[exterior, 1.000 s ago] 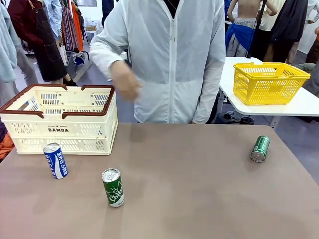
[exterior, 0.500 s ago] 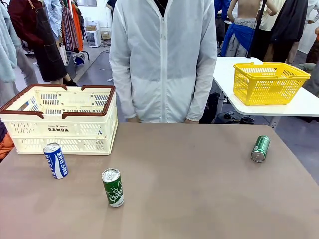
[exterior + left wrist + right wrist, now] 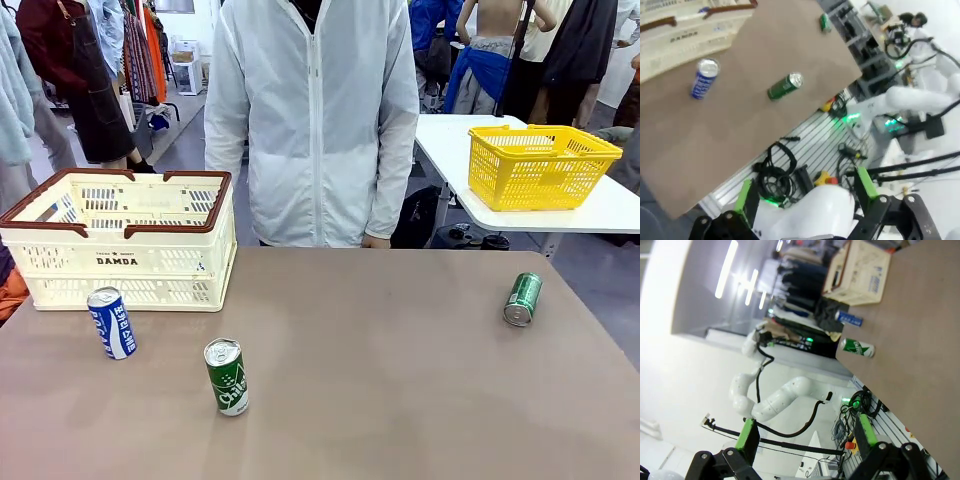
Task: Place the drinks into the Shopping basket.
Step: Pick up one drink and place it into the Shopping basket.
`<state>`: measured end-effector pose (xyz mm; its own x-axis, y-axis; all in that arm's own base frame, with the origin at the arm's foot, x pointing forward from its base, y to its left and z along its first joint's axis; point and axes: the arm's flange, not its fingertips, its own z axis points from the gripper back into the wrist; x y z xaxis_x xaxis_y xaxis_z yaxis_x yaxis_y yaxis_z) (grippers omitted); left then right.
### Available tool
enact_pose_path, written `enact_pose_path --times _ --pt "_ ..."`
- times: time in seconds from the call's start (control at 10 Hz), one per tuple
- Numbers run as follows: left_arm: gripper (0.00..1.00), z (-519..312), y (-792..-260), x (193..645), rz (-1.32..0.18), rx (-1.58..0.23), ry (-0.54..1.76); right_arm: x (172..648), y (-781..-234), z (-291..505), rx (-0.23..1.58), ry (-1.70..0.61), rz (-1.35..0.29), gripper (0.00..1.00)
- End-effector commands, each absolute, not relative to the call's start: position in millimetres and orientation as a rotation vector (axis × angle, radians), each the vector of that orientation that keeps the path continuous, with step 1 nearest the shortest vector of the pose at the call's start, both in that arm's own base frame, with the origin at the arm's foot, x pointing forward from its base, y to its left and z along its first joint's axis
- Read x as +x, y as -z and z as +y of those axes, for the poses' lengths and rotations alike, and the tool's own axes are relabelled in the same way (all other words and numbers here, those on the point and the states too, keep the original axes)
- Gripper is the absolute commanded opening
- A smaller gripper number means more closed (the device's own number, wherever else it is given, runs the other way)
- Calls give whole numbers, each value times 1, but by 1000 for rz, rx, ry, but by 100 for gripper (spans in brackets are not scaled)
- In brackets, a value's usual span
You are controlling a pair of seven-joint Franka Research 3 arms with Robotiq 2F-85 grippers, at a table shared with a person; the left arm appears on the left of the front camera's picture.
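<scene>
Basket (image 3: 120, 262) stands with blue can (image 3: 111, 322) just before it, green can (image 3: 227, 376) near, slim green can (image 3: 522, 299) well apart to its right. Left gripper (image 3: 804, 181) and right gripper (image 3: 805, 422) gape wide, empty.

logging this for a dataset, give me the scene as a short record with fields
table: brown top, holds three cans and one basket
Shopping basket: cream, brown rim, far left, nothing seen inside
blue can: upright, just in front of the basket
green can: upright, nearer the robot, right of the blue can
slim green can: far right, seems to lie on its side
person: stands at the far side, arms down
left end effector: open, empty, away from the cans
right end effector: open, empty, away from the cans
cans in basket: none
</scene>
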<state>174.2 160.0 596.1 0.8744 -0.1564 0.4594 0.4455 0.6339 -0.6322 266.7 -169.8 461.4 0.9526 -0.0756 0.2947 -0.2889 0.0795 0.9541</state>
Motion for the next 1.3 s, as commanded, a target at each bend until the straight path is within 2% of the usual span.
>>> enact_pose_path --times 0.0,0.3,0.4,0.6,0.7,0.8,1.0,1.1,1.2 --pt "100 59 -587 187 -300 -732 411 268 -466 -171 1498 -161 -305 100" --pt "100 -92 -545 212 -59 -558 581 268 -466 -171 1498 -161 -305 100" --pt "100 -127 -535 217 -40 -499 641 268 -466 -171 1498 -161 -305 100" --pt "100 -175 -518 222 -127 -407 644 268 -466 -171 1498 -161 -305 100" --pt "100 -179 -522 226 -262 -434 574 268 -466 -171 1498 -161 -305 100" --pt "100 -173 -515 206 -63 -430 683 268 -466 -171 1498 -161 -305 100" --pt "100 -173 -515 206 -63 -430 683 268 -466 -171 1498 -161 -305 100" --pt "100 -184 -513 214 -119 -418 661 268 -466 -171 1498 -161 -305 100" --pt "100 -196 -505 233 -135 -426 485 268 -466 -171 1498 -161 -305 100"
